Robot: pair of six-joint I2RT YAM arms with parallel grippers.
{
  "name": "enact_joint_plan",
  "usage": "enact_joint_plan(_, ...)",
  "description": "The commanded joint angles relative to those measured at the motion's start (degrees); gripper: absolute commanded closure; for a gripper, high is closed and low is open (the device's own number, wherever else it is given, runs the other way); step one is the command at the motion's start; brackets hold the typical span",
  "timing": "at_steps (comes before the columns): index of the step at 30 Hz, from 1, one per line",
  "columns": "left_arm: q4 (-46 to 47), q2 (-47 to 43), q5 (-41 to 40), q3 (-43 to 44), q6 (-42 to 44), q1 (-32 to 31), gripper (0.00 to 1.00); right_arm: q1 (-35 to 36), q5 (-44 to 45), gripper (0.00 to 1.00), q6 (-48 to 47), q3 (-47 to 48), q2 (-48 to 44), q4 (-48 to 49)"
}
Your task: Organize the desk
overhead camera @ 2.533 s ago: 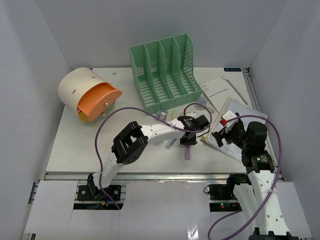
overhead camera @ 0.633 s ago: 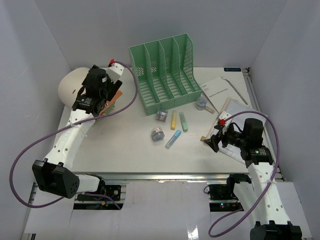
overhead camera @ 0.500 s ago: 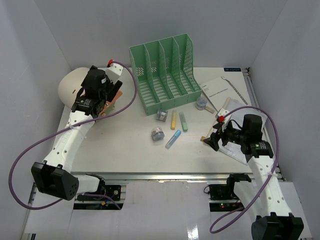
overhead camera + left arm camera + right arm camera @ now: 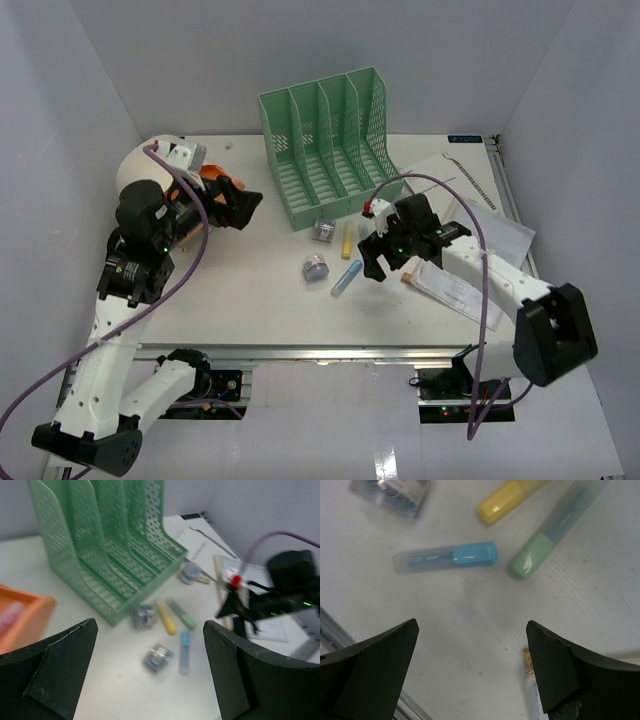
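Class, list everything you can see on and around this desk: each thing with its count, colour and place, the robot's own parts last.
desk: one, white, beneath everything.
file rack: one, green mesh, back centre.
drum container: one, cream-white, back left.
tray: one, orange, at the drum's mouth.
highlighters: three, yellow, green, blue, in front of the rack.
small tubs: three, clear; two by the highlighters, one right of the rack.
papers: several, white, right side.
left gripper: one, black, open, near the tray.
right gripper: one, black, open, above the highlighters.
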Motion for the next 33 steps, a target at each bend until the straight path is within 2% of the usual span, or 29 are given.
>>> enact_joint_plan(1, -2.2, -5.8, 11.0, -12.5, -14.6, -0.1, 0.02, 0.1, 17.5, 0.07, 10.6, 6.8, 8.6, 6.8)
enact_joint_plan(7, -1.8, -15.8, 10.9, -25.2, -16.4, 0.0, 0.02, 0.2, 18.2, 0.18, 12.5, 11.2, 18.8, 10.3)
enact_joint_plan(14, -3.2, -23.4, 9.1, -29.4, -18.0, -0.1, 0.02, 0.1, 19.6, 0.27, 12.5, 15.9, 27.7, 11.3)
enact_joint_plan(18, -3.6, -24.8, 6.4, -31.5, -22.4, -0.1, 0.02, 0.1, 20.7, 0.35, 12.5, 16.6, 30.7, 11.2)
enact_joint_plan(23, -2.7, -22.1, 3.7, -33.9, -30.9, -0.1, 0.02, -0.1, 19.3, 0.52, 12.5, 15.6, 30.8, 11.4)
enact_joint_plan(27, 5.6, -21.1, 5.6, -37.3, -37.1, -0.1, 0.05, -0.6, 18.0, 0.68, 12.5, 14.7, 29.6, 11.2)
enact_joint_plan(30, 14.8, -19.7, 9.0, -40.8, -44.4, 0.0, 0.13, -1.0, 17.6, 0.84, 11.8, 13.8, 27.9, 10.5)
enact_joint_plan(33, 21.5, -15.6, 9.4, -42.4, -48.6, -0.5, 0.15, -1.4, 14.7, 0.91, 9.4, 12.1, 23.6, 10.3)
